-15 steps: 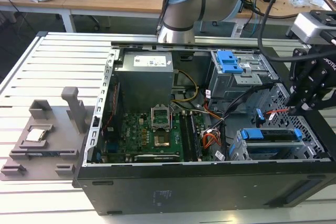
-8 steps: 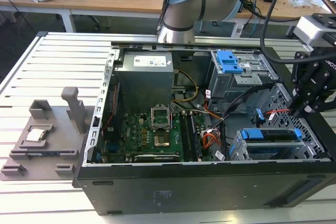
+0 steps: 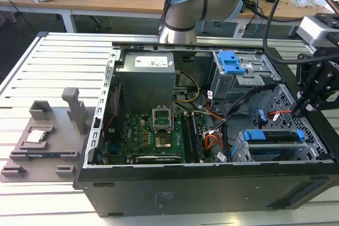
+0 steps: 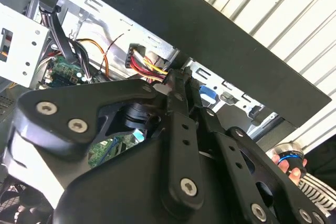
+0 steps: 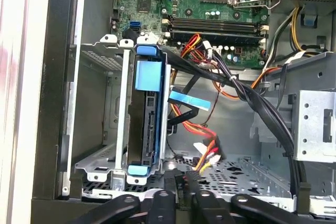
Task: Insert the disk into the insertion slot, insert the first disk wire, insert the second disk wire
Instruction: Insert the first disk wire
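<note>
The disk [image 3: 273,142] in its bright blue carrier sits inside the insertion slot [image 3: 238,153], the low grey cage at the case's front corner on the exterior view's right. In the first wrist view the disk [image 5: 148,124] stands in the cage [image 5: 102,56]. My gripper [image 3: 301,110] hangs just beyond the disk's connector end. Its fingers [image 4: 181,108] are closing on the end of the first disk wire [image 4: 147,66], the red-orange bundle [image 5: 202,129]. My gripper [image 5: 178,184] is closing on a small dark piece. The second disk wire's blue plug [image 5: 182,99] hangs loose beside the disk.
A taller grey cage with a blue latch [image 3: 233,62] stands behind the disk. The motherboard [image 3: 153,136] and power supply [image 3: 145,75] lie on the exterior view's left inside the case. A grey fixture with a chip [image 3: 37,136] rests outside. A hand [image 4: 287,163] appears beyond the case wall.
</note>
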### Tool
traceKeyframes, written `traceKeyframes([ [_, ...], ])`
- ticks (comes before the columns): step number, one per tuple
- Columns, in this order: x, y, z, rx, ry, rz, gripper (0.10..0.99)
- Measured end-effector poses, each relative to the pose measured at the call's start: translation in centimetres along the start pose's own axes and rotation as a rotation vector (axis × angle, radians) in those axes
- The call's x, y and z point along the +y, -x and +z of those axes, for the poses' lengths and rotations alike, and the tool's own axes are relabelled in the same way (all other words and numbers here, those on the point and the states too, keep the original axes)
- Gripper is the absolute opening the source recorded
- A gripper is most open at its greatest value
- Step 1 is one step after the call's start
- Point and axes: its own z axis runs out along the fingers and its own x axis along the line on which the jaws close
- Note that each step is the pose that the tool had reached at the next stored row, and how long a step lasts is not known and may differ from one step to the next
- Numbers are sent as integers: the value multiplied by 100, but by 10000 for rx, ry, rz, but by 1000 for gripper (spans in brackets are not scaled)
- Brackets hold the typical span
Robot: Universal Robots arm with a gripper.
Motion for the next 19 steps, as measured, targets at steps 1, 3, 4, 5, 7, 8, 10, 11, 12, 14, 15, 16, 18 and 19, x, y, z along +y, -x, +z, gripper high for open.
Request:
traceKeyframes([
  [1,-1,0,0,-1,0,-1,169],
  [3,-2,0,1,-2,0,0,169],
  [4,-2,0,1,-2,0,0,169],
  [5,-3,0,0,-1,-1,0,169],
  [7,-4,0,1,-2,0,0,169],
  [8,-5,0,1,-2,0,0,169],
  [10,-6,0,0,-1,0,0,169],
  [11,-6,0,0,-2,-1,0,169],
  [12,-6,-1,-1,-2,0,0,169],
  [14,-5,-1,-37,-2,0,0,169],
  [15,-4,-2,-58,0,-1,0,169],
  [16,-3,-2,-64,-1,0,0,169],
  [18,-2,-2,-65,0,-1,-1,169],
  [19,-1,-2,-64,-1,0,0,169],
])
